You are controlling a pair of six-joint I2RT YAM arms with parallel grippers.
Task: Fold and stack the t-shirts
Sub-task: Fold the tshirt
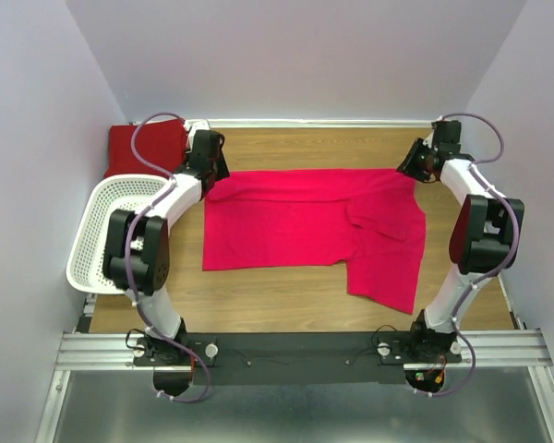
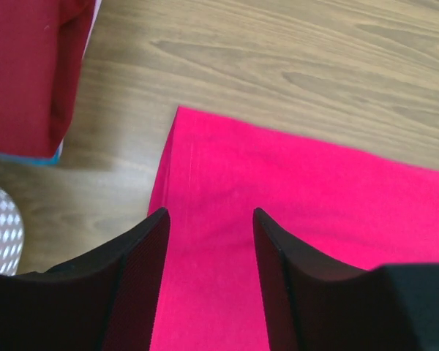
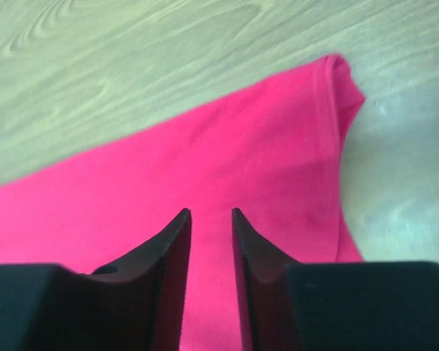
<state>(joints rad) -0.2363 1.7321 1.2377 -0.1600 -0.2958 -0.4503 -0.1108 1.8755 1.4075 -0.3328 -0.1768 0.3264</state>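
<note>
Both jaws open over pink shirt (image 1: 295, 221) | left wrist only: teal edge (image 2: 44, 158)

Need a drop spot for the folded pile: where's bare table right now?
Free: table strip between pink shirt and arm bases; far strip between shirt and back wall. Crowded: far-left corner, dark red shirt, basket, left arm. Right edge is tight beside the right arm.
</note>
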